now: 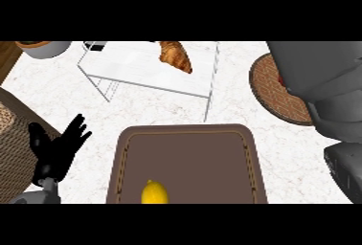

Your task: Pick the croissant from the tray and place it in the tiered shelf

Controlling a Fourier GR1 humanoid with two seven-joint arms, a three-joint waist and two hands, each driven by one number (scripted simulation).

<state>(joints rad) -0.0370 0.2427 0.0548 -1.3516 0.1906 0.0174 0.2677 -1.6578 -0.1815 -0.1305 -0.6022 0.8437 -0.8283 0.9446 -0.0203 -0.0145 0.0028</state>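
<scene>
The golden-brown croissant lies on the top level of the white wire tiered shelf at the back of the counter. The brown tray sits in the front middle, and a yellow lemon rests at its near edge. My left hand shows at the lower left, open with fingers up, away from the tray and shelf. My right arm fills the right side as a large grey shape; its hand is not visible.
A round brick-patterned board lies at the right, partly behind my right arm. A grey bowl stands at the back left. A woven basket sits at the left edge beside my left hand.
</scene>
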